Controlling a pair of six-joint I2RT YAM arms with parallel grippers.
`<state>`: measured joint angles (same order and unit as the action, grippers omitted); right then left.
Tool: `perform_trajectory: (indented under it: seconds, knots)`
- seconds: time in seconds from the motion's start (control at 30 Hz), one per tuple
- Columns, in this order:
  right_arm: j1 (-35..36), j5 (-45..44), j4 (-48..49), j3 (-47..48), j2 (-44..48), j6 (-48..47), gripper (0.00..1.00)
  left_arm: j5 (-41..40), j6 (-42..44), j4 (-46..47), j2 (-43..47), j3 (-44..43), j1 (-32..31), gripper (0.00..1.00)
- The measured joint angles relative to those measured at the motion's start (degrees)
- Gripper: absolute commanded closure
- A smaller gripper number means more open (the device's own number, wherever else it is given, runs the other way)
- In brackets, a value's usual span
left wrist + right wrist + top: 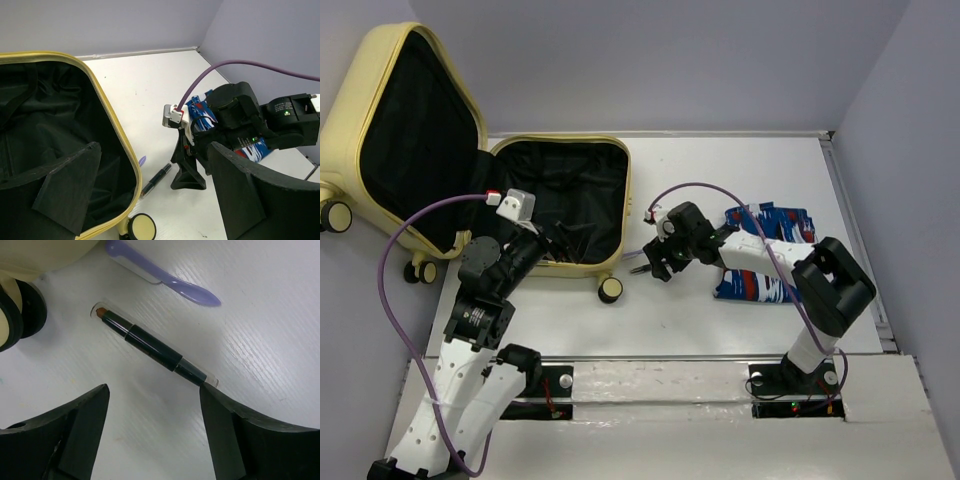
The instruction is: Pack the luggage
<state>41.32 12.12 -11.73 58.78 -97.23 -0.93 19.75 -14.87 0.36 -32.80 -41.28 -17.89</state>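
The pale-yellow luggage (612, 165) lies open on the table, its lid leaning up at the far left and its black lining showing. A black pen in a clear sleeve (150, 347) lies on the table beside the luggage's right rim (114, 127). My right gripper (154, 402) is open and empty, low over the table, with one fingertip (212, 395) at the pen's end. My left gripper (150, 200) is open and empty; both fingers are over the lining, inside the rim. The pen also shows in the left wrist view (156, 179).
A purple flat stick (165, 275) lies just beyond the pen. A folded blue, white and red cloth (770, 225) lies under the right arm. A cream-and-black wheel (610, 290) sticks out at the luggage's near corner. Grey walls stand at the back and right.
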Motion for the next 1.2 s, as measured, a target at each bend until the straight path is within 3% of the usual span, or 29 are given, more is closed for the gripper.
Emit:
perform_trajectory:
  seconds: [0.5,0.73,0.8,0.83,0.9,1.07,1.2]
  knots:
    - [0.1,0.6,1.0,3.6,-5.4,-6.8,0.17,0.6,0.0,0.0,0.0,0.0,0.0,0.01]
    - [0.1,1.8,1.9,4.1,-7.9,-7.0,0.39,0.9,0.0,0.1,-0.1,0.0,0.0,0.01]
    - [0.2,1.7,2.1,3.5,-7.7,-6.5,0.47,0.9,0.0,0.1,-0.1,0.0,0.0,0.01]
    - [0.4,1.6,2.6,2.7,-7.2,-5.7,0.58,1.0,0.0,0.1,-0.1,0.0,0.0,0.01]
    - [0.8,1.4,3.2,0.8,-5.8,-4.7,0.62,1.0,0.0,0.1,-0.1,0.0,0.0,0.01]
    - [3.0,1.4,2.8,-5.9,-0.2,0.4,0.86,1.1,0.0,0.2,-0.1,0.0,0.0,0.01]
    - [3.8,1.0,1.2,-7.0,1.4,3.8,0.93,1.1,0.0,0.2,-0.1,0.0,0.0,0.01]
